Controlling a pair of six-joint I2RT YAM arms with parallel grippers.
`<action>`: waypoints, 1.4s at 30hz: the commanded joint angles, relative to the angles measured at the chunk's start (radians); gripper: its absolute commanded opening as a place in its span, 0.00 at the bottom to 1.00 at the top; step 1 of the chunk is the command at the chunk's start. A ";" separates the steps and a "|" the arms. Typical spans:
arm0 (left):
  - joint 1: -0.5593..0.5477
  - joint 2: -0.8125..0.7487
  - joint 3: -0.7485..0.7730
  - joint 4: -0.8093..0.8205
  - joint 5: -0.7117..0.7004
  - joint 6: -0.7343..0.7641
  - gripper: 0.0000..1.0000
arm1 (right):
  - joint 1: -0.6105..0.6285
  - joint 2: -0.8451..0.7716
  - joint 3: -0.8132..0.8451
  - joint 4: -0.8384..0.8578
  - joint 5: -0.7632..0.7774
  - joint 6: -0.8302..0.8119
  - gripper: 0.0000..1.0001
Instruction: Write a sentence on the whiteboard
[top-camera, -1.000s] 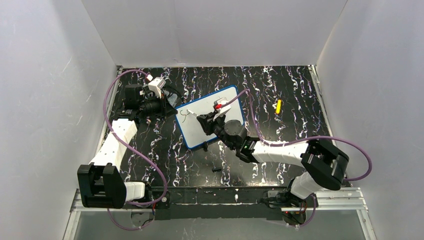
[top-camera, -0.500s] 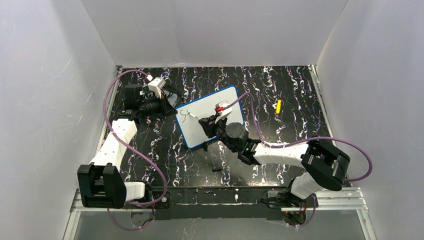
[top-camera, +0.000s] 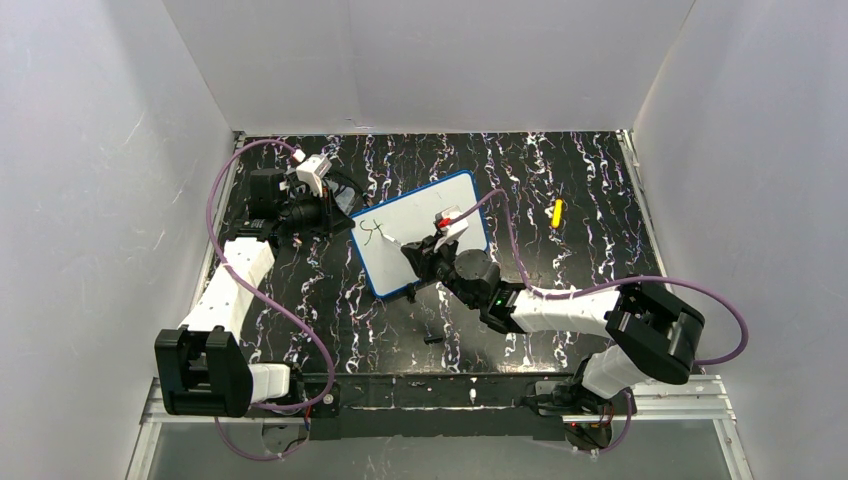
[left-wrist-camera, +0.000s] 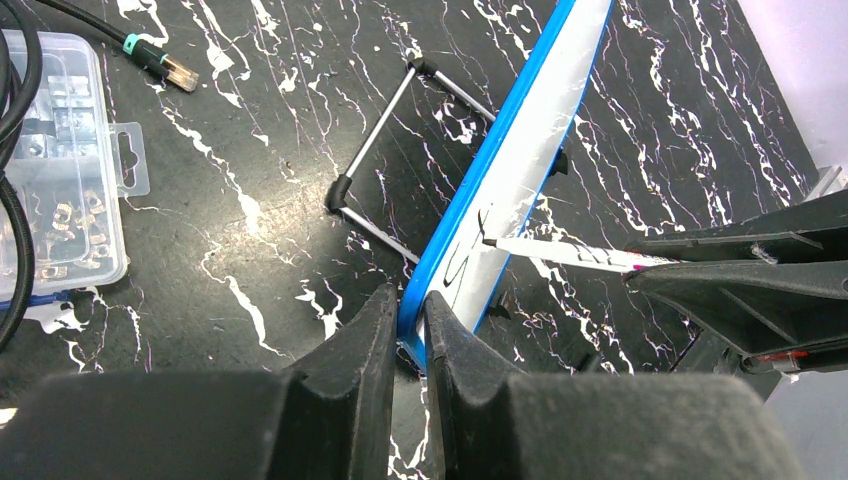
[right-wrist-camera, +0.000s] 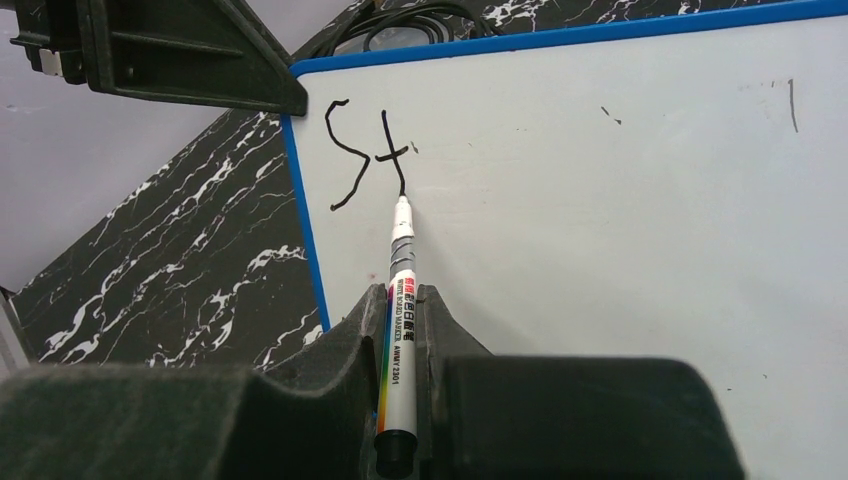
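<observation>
The whiteboard (top-camera: 415, 212), white with a blue rim, stands tilted on a wire stand at the table's middle. My left gripper (top-camera: 340, 222) is shut on its left rim, blue edge between the fingers in the left wrist view (left-wrist-camera: 410, 305). My right gripper (top-camera: 415, 250) is shut on a white marker (right-wrist-camera: 401, 290). The marker's tip touches the whiteboard (right-wrist-camera: 600, 200) at the foot of the "t". The sentence (right-wrist-camera: 365, 160) reads only "St" at the board's upper left. The marker (left-wrist-camera: 560, 255) and whiteboard (left-wrist-camera: 540, 150) also show edge-on in the left wrist view.
A yellow object (top-camera: 557, 212) lies right of the board. A small black item (top-camera: 432, 340) lies near the front. A clear parts box (left-wrist-camera: 50, 190) and a cable plug (left-wrist-camera: 165, 68) lie behind the board by its wire stand (left-wrist-camera: 385, 150). White walls surround the table.
The right gripper has moved the marker over the board's upper left; the marks there have grown from an "S" into "St". The left gripper has stayed on the rim.
</observation>
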 joint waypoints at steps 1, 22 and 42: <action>0.000 -0.036 -0.011 -0.022 0.017 0.012 0.00 | -0.002 -0.014 -0.011 -0.018 0.008 0.004 0.01; 0.000 -0.043 -0.011 -0.021 0.018 0.009 0.00 | -0.003 -0.093 0.062 -0.041 0.033 -0.072 0.01; 0.001 -0.041 -0.011 -0.021 0.022 0.010 0.00 | -0.021 -0.002 0.126 -0.015 0.015 -0.094 0.01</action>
